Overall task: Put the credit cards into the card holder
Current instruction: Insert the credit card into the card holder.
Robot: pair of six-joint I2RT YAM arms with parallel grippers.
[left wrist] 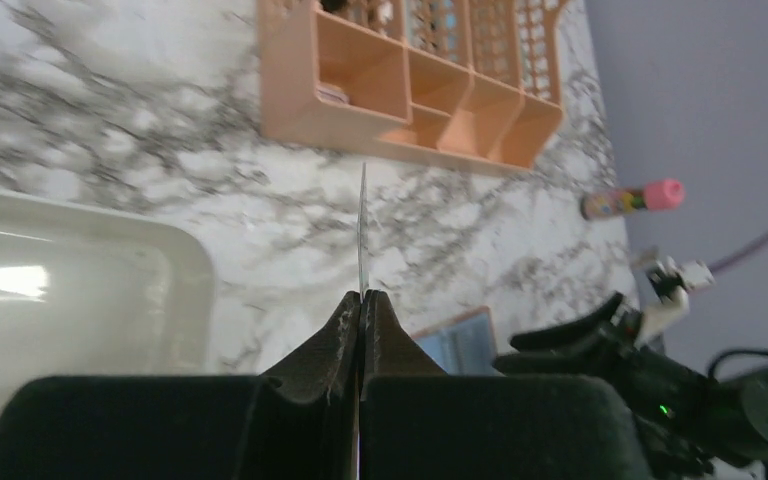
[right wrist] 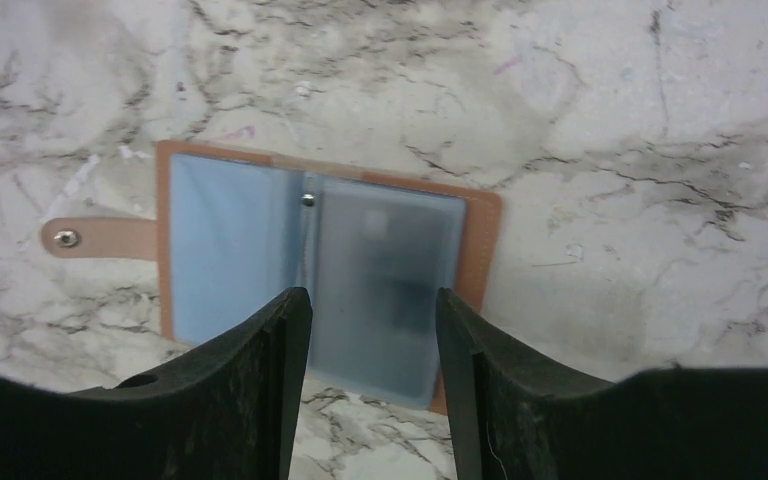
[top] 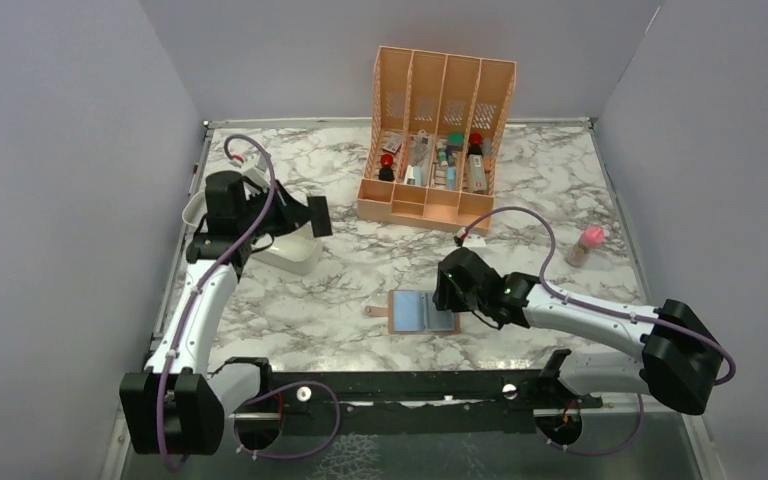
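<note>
Card holder [right wrist: 325, 265] open, brown rim, blue inside (tab [right wrist: 95, 238] leftward), under parted right claw [right wrist: 372, 295]; left claw [left wrist: 363, 298] tight on card [left wrist: 363, 230].

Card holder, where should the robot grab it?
Probably the snap tab, coming in low from that side. The card holder lies open and flat on the table, so its wide covers offer nothing to pinch; the narrow tab sticks out past the edge.

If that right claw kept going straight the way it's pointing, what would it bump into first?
Most likely the open card holder: the right gripper, jaws open, points down at its blue sleeve page, with nothing visible in between. How high it hangs is unclear.
</note>
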